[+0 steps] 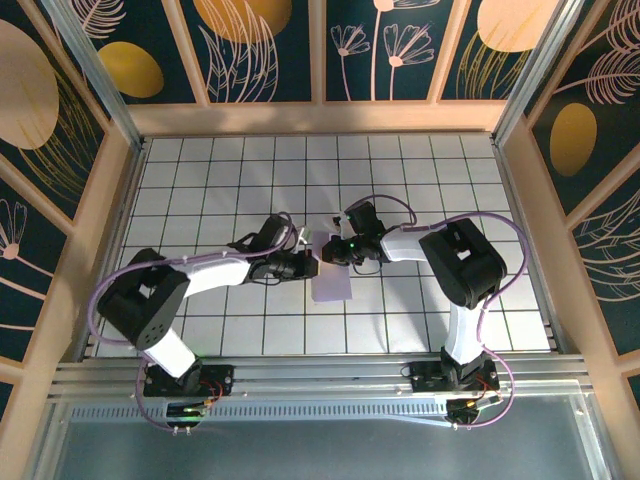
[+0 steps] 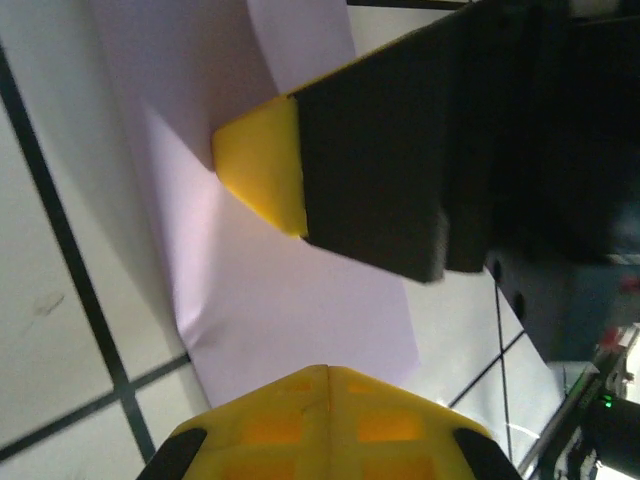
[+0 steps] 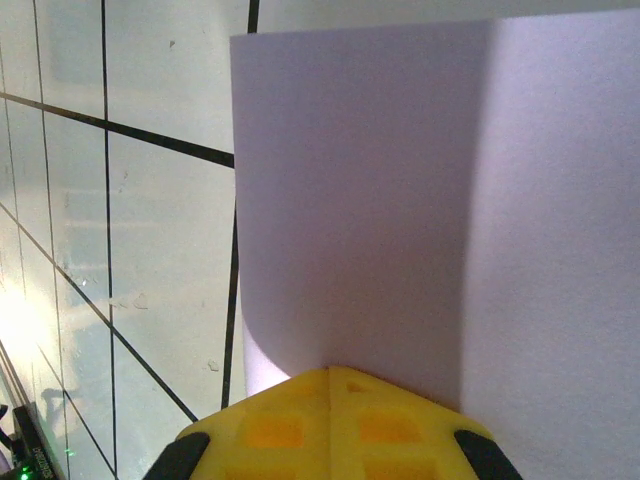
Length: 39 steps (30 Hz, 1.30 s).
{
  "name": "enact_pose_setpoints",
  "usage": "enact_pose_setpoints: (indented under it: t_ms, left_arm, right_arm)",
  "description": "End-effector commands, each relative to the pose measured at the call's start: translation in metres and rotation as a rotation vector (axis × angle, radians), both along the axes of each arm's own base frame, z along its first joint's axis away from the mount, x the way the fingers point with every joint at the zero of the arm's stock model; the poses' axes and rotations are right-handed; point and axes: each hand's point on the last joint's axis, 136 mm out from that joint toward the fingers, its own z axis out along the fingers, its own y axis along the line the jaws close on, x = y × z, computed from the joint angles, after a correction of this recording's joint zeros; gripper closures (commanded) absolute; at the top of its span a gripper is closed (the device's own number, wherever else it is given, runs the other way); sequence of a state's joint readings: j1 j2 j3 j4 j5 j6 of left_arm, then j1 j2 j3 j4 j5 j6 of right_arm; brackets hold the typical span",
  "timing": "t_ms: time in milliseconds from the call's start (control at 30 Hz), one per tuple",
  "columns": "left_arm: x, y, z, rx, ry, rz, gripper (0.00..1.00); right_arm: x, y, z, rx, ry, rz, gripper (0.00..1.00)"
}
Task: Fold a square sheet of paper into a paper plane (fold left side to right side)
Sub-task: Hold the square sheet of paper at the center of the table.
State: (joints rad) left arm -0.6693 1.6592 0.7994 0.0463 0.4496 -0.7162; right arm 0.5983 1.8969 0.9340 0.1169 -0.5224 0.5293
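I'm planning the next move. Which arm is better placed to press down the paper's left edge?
Left, probably. The left gripper, shut, sits right at the left edge of the square sheet of paper. The right gripper, also shut, is farther in, over the sheet's far end.

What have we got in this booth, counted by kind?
Robot arms: 2, the left arm and the right arm
Purple paper sheet: 1
Total: 3
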Motion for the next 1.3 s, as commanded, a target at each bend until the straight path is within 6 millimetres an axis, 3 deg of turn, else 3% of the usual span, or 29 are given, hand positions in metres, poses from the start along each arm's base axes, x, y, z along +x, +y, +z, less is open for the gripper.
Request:
enact_pose_setpoints:
  t_ms: [0,133,333,533,633,733,933,1067,1267]
  left_arm:
    - [0.004,-0.009,-0.007,0.000,0.004,-0.043,1.00]
    - [0.004,-0.010,-0.028,0.025,0.045,-0.046,1.00]
    - [-0.002,-0.006,-0.045,0.046,0.089,-0.035,1.00]
    - [-0.010,0.004,-0.056,0.079,0.125,-0.013,1.00]
    - [-0.013,0.007,-0.059,0.089,0.139,-0.001,1.00]
    - [-0.015,0.007,-0.060,0.087,0.148,0.007,1.00]
    - [-0.015,0.007,-0.056,0.080,0.144,0.017,1.00]
    - [-0.015,0.006,-0.053,0.075,0.140,0.018,1.00]
    - [-0.012,0.002,-0.046,0.059,0.130,0.014,1.00]
  right_arm:
    - [-0.012,-0.020,-0.031,-0.135,0.060,-0.018,1.00]
    - [-0.014,-0.020,-0.032,-0.138,0.064,-0.014,1.00]
    - [-0.014,-0.018,-0.027,-0.123,0.059,-0.011,1.00]
    - [-0.001,-0.007,0.003,-0.060,0.009,-0.008,1.00]
    - [0.007,-0.004,0.027,-0.033,-0.041,-0.021,0.91]
    - [0.008,-0.008,0.042,-0.035,-0.065,-0.039,0.89]
    - [-0.026,-0.022,0.048,-0.043,-0.037,-0.043,1.00]
    - [-0.055,-0.024,0.036,-0.048,0.017,-0.027,1.00]
    - [-0.078,-0.023,0.005,-0.090,0.092,-0.004,1.00]
